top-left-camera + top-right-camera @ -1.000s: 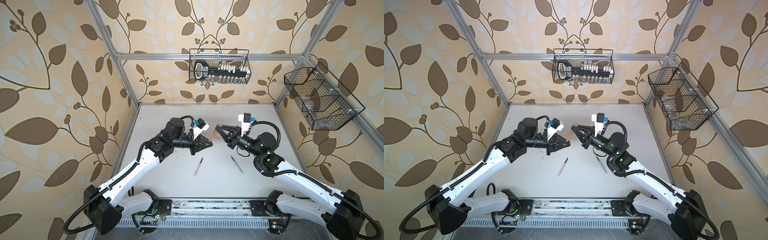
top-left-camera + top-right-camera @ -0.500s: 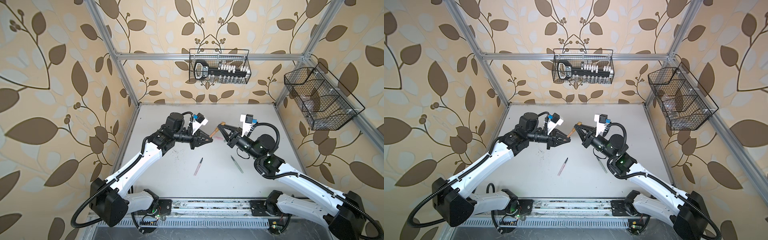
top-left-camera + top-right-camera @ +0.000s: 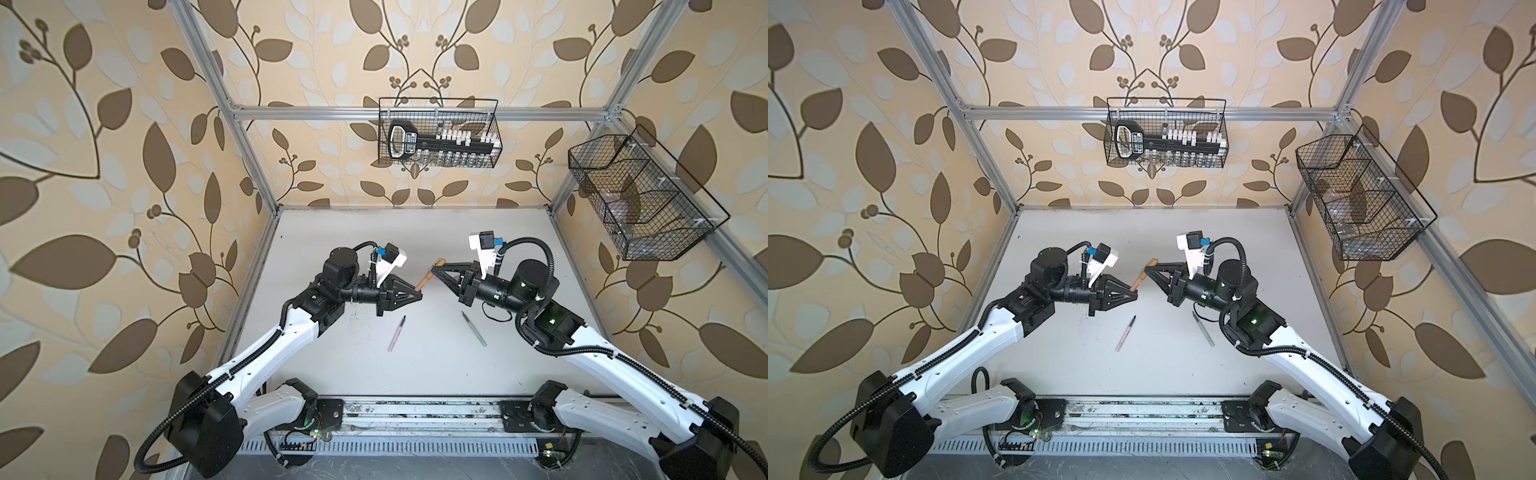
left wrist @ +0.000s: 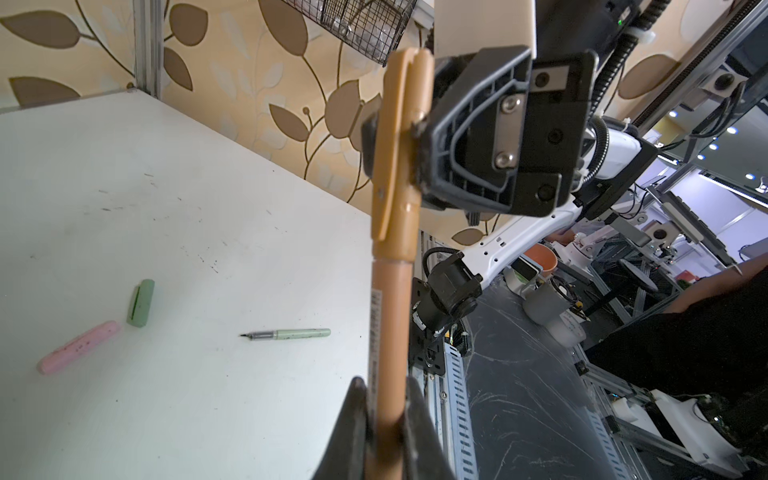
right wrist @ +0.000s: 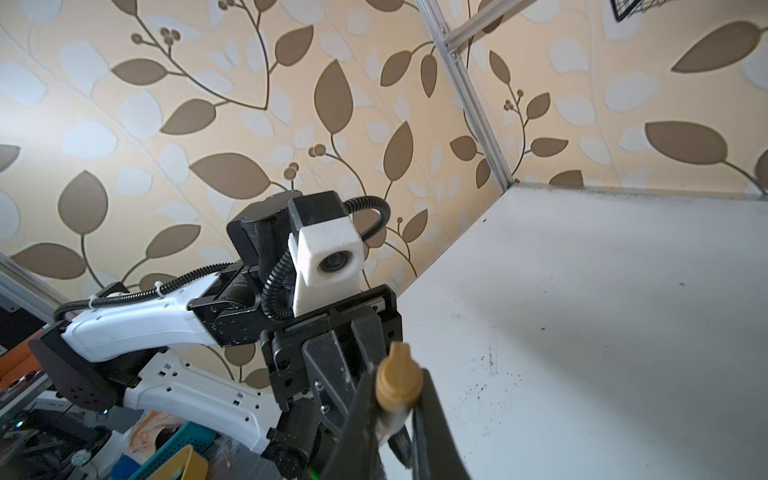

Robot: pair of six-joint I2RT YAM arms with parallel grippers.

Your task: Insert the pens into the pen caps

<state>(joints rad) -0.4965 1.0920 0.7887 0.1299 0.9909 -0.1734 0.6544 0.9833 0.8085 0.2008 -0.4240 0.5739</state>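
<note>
1. The left pincer [image 4: 384,395] is clamped on the brown pen [image 4: 388,324], held above the worktop [image 3: 415,232].
2. The right pincer [image 4: 395,133] flanks the brown cap [image 4: 399,166], which sits over the pen's tip; it grips the cap.
3. Risk: a half-seated cap could drop once released.
4. It might knock the green pen [image 4: 291,333] below.

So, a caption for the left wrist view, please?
Left gripper holds brown pen inserted in brown cap gripped by right gripper.
</note>
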